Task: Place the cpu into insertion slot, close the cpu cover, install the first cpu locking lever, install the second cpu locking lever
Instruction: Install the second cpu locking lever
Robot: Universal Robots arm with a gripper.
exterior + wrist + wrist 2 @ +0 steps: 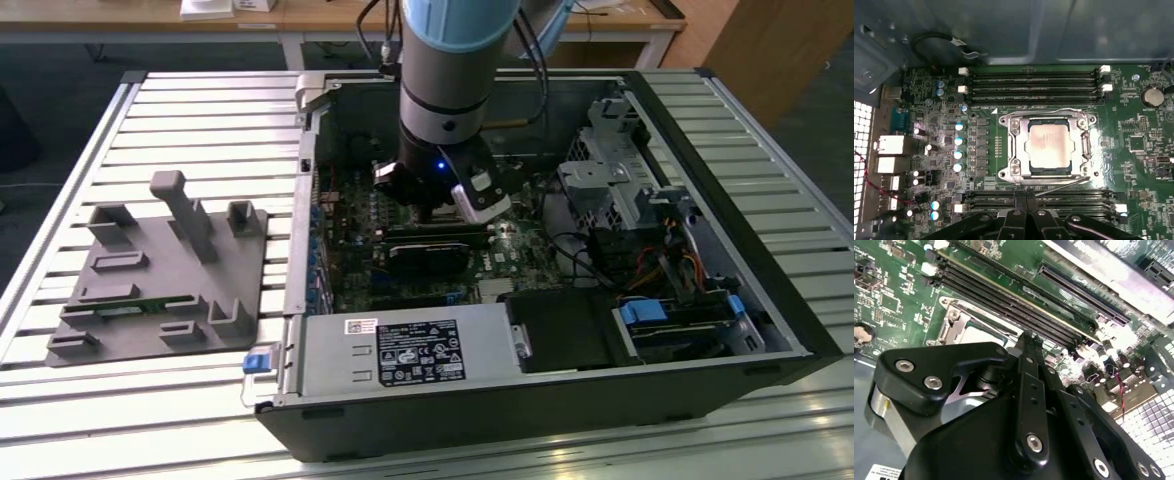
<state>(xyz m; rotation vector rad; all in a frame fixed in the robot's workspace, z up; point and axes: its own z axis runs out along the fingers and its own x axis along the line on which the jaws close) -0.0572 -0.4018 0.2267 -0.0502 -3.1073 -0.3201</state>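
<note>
A: The cpu (1050, 145), with its pale beige-silver face upward, lay seated in the insertion slot (1016, 150) on the green circuit board (1134, 165). The cpu cover (1048, 120), a silvery frame with a central window, lay flat over it, so that the chip showed through the window.

B: And the levers?

A: In the first wrist view a thin metal rod, one locking lever (1066, 186), ran slantwise along the socket's edge on the gripper's side, its end raised clear of the frame. Whether the other lever was latched could not be told.

B: Where was the gripper (1026, 210)?

A: It hung low inside the open computer case (694, 400), just beside the socket, over the memory slots (1044, 199) on that side. In both wrist views its black fingers (1029, 370) stood pressed together at the tips, clenched, with nothing visible between them. In the second wrist view the fingertips pointed at the socket's corner.

B: What surrounded the case?

A: In the exterior view the case lay on a slatted metal table (160, 120). To the exterior view's left a grey fixture block (160, 270) with upright posts stood well apart from the case. A labelled power supply (400, 352) occupied the case's near side.
</note>
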